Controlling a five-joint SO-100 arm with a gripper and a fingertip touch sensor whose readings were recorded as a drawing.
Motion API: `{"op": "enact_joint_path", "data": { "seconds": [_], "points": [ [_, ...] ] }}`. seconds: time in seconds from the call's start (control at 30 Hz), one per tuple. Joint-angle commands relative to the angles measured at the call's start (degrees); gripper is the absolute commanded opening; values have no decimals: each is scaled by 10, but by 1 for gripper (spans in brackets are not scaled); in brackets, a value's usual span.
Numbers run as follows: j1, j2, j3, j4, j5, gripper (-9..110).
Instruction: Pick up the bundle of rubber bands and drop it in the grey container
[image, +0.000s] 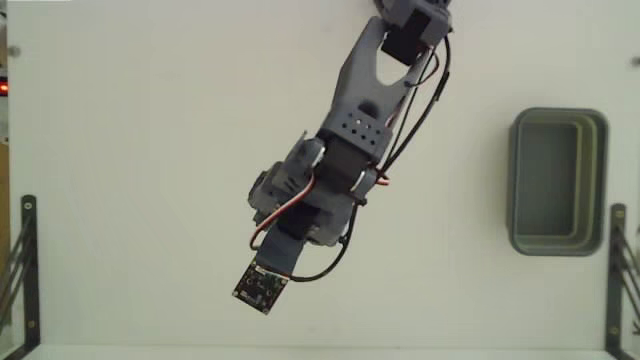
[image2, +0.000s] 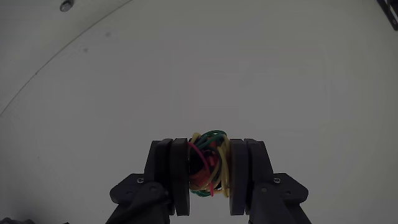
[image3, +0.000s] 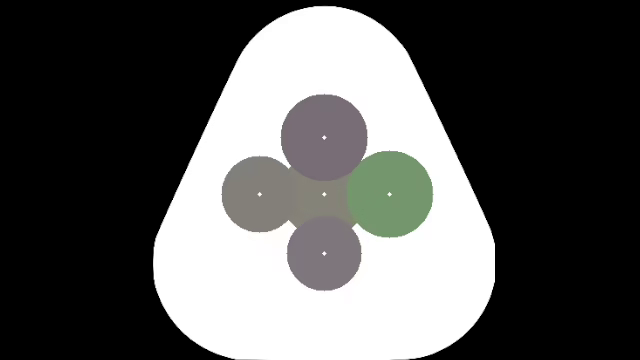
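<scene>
Closest to the wrist camera, two dark fingers (image2: 180, 177) press in on the bundle (image2: 209, 163), a small tangle of yellow, red and green bands squeezed between them. So the gripper (image2: 209, 146) is clamped on the bundle, with bare pale table (image2: 199, 68) behind it; the bundle is held clear of the table.

Only the wrist view shows that grip. From the fixed camera above, the arm (image: 352, 140) covers its own fingers and the bundle, so neither can be seen there; what shows instead is a little circuit board (image: 260, 285) at the arm's low end.

That fixed view gives what the wrist view lacks: the tub (image: 557, 181), grey-green, sitting at the right of the table, well apart from the arm, its inside showing nothing but its own floor. Black brackets (image: 22, 265) stand at the left and right edges.

Counted: one arm, one bundle, one tub, two fingers, two brackets.
</scene>
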Motion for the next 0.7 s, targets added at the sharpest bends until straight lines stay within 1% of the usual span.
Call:
{"op": "enact_joint_path", "data": {
  "seconds": [0.0,0.3,0.67],
  "points": [
    [-4,23,-13,2,3,33],
    [-55,38,9,-5,3,33],
    [-153,66,51,-19,3,33]
  ]
}}
